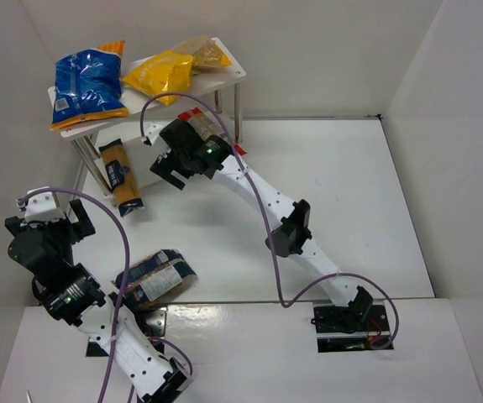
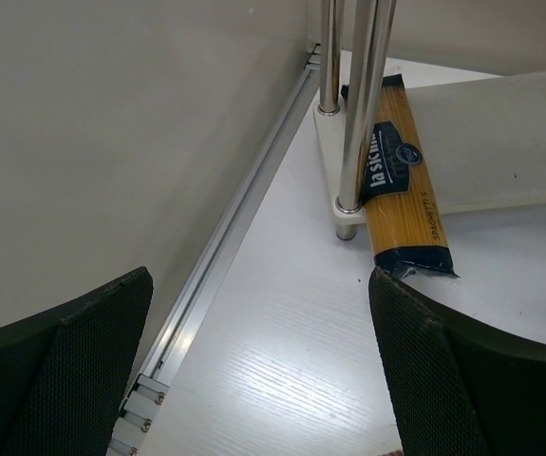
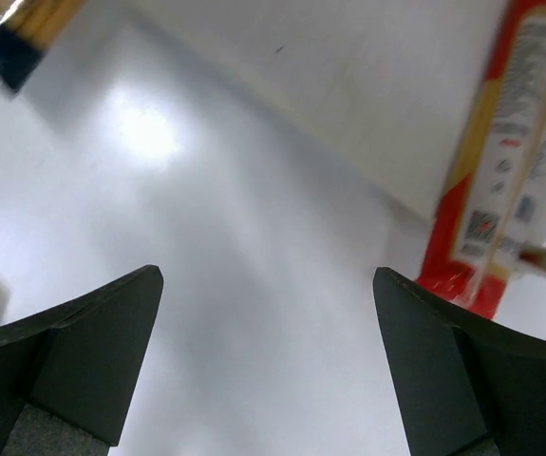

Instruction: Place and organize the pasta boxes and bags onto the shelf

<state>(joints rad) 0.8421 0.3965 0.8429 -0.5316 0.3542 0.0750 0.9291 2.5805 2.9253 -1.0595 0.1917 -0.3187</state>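
Note:
The white two-tier shelf (image 1: 224, 77) stands at the back left. Puffy blue (image 1: 88, 84), yellow (image 1: 161, 74) and tan (image 1: 203, 52) bags lie on its top board. The amber spaghetti pack (image 1: 121, 176) lies on the lower board, its near end sticking out; it also shows in the left wrist view (image 2: 401, 180). The red-and-clear packet (image 3: 505, 161) lies along the lower board's right side, mostly hidden under my right arm. My right gripper (image 1: 167, 172) is open and empty beside it. The dark-blue-and-clear bag (image 1: 155, 280) lies on the table. My left gripper (image 1: 48, 220) is open and empty, left of it.
White walls close in on the left, back and right. A metal rail (image 2: 225, 237) runs along the left wall's foot. The shelf's silver legs (image 2: 353, 114) stand just ahead of my left gripper. Purple cables loop over both arms.

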